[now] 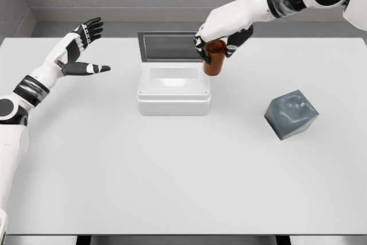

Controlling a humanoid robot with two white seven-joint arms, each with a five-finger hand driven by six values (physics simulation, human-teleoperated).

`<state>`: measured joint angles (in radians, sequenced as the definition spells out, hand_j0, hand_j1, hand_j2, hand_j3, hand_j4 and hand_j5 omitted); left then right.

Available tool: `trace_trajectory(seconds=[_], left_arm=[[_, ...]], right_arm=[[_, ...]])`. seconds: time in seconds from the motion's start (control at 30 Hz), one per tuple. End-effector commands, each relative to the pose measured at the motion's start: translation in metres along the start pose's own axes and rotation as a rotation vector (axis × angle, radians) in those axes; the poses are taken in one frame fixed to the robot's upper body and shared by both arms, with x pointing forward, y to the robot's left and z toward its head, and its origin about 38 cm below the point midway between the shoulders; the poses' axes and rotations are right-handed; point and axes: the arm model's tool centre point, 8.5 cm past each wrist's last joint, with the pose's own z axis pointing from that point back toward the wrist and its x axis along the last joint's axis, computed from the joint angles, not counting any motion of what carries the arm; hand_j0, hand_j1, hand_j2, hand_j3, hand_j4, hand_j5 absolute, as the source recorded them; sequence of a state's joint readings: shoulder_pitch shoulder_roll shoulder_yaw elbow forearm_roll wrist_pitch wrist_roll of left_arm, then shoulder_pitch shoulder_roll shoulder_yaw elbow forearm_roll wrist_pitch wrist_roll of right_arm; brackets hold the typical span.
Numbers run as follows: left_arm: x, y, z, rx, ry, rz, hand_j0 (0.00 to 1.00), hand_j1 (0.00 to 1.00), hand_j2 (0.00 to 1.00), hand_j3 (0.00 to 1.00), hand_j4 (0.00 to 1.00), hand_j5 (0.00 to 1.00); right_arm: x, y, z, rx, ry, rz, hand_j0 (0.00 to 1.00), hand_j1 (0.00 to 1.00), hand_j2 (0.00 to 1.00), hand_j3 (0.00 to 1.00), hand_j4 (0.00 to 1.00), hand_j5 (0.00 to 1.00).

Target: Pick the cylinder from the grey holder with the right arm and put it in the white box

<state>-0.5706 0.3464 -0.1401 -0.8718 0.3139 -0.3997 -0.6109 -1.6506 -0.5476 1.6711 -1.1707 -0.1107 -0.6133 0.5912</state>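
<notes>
A brown cylinder [214, 59] hangs upright in my right hand [217, 44], whose dark fingers are shut around its top. It is above the right rim of the white box [173, 97], which stands in the middle of the table with its lid [169, 46] raised behind it. The grey holder [291, 114] lies tilted on the table to the right, with nothing in its hollow. My left hand [85, 47] hovers at the far left, fingers spread and holding nothing.
The white table [172, 176] stretches wide in front of the box. A grey wall runs behind the table's far edge.
</notes>
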Motion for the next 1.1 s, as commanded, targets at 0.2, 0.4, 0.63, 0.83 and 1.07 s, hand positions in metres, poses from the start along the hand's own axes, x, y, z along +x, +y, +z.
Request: trace_trajectory(seconds=[0.2, 0.4, 0.63, 0.83, 1.07], left_arm=[[0.001, 0.0, 0.0, 0.003, -0.004, 0.005, 1.0, 1.0, 1.0, 1.0, 1.0, 1.0], [0.0, 0.0, 0.0, 0.003, -0.004, 0.005, 1.0, 1.0, 1.0, 1.0, 1.0, 1.0], [-0.001, 0.0, 0.002, 0.004, -0.001, 0.005, 1.0, 1.0, 1.0, 1.0, 1.0, 1.0], [-0.001, 0.0, 0.002, 0.004, -0.002, 0.008, 1.0, 1.0, 1.0, 1.0, 1.0, 1.0], [-0.001, 0.0, 0.002, 0.004, -0.002, 0.008, 1.0, 1.0, 1.0, 1.0, 1.0, 1.0]], right_arm=[[0.002, -0.017, -0.023, 0.024, -0.004, 0.02, 0.41, 0.41, 0.41, 0.41, 0.41, 0.41], [-0.001, -0.016, -0.032, 0.054, 0.009, 0.032, 0.41, 0.41, 0.41, 0.41, 0.41, 0.41], [0.0, -0.023, -0.047, 0.068, 0.01, 0.041, 0.41, 0.41, 0.41, 0.41, 0.41, 0.41], [0.003, -0.023, -0.054, 0.09, 0.004, 0.053, 0.41, 0.41, 0.41, 0.41, 0.41, 0.41], [0.003, -0.021, -0.064, 0.125, 0.011, 0.061, 0.41, 0.41, 0.41, 0.41, 0.41, 0.41]])
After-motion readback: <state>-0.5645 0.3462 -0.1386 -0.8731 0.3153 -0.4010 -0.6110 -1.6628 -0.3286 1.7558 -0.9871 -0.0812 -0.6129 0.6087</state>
